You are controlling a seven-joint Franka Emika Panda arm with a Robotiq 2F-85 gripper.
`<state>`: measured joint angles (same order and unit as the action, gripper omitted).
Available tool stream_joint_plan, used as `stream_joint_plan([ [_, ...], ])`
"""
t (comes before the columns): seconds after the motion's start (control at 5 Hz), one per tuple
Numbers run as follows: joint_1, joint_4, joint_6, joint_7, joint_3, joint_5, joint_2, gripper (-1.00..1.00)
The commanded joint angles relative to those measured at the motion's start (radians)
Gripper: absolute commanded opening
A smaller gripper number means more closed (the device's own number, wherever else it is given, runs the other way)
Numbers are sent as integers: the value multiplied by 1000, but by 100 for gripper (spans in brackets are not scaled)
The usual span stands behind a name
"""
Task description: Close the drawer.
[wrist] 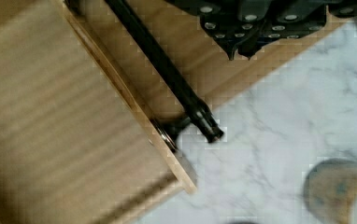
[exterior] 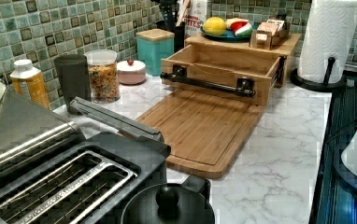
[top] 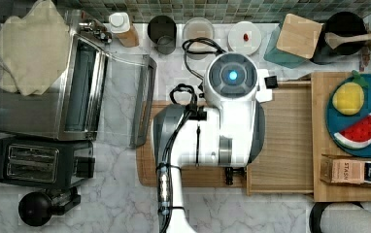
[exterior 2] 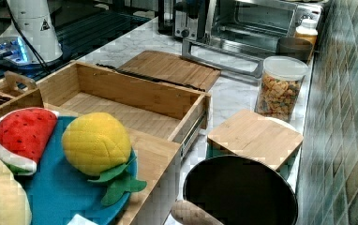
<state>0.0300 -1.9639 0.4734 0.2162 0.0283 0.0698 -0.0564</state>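
The drawer (exterior: 223, 58) stands pulled out from the wooden box unit (exterior: 286, 46), its flat bottom (exterior 2: 121, 115) bare. A black bar handle (exterior: 209, 84) runs across its front. In the top view the white arm (top: 222, 131) hangs over the drawer's (top: 285, 136) front edge and the cutting board, and one end of the handle (top: 229, 175) pokes out beneath it. In the wrist view my gripper (wrist: 241, 53) hovers just outside the handle (wrist: 167, 77), over the cutting board side. Its dark fingertips sit together, shut on nothing.
A bamboo cutting board (exterior: 200, 126) lies right in front of the drawer. A toaster oven with its door down (top: 142, 97) and a toaster (top: 33, 165) stand at the top view's left. Jars (exterior: 103, 74) line the tiled wall. A paper towel roll (exterior: 328, 37) stands beside the box unit.
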Motion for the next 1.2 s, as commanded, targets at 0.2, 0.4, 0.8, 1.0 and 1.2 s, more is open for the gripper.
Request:
stream_joint_plan([
  [0.2, -20, -204, 26, 339, -28, -12, 136, -100],
  [0.4, -17, -303, 125, 424, -21, -34, 166, -100],
  [0.8, -17, -442, 314, 499, -19, -53, 158, -100],
  [1.0, -20, -469, 375, 489, -25, -33, 138, -100],
  [1.2, -16, -489, 454, 499, -21, -18, 103, -100],
])
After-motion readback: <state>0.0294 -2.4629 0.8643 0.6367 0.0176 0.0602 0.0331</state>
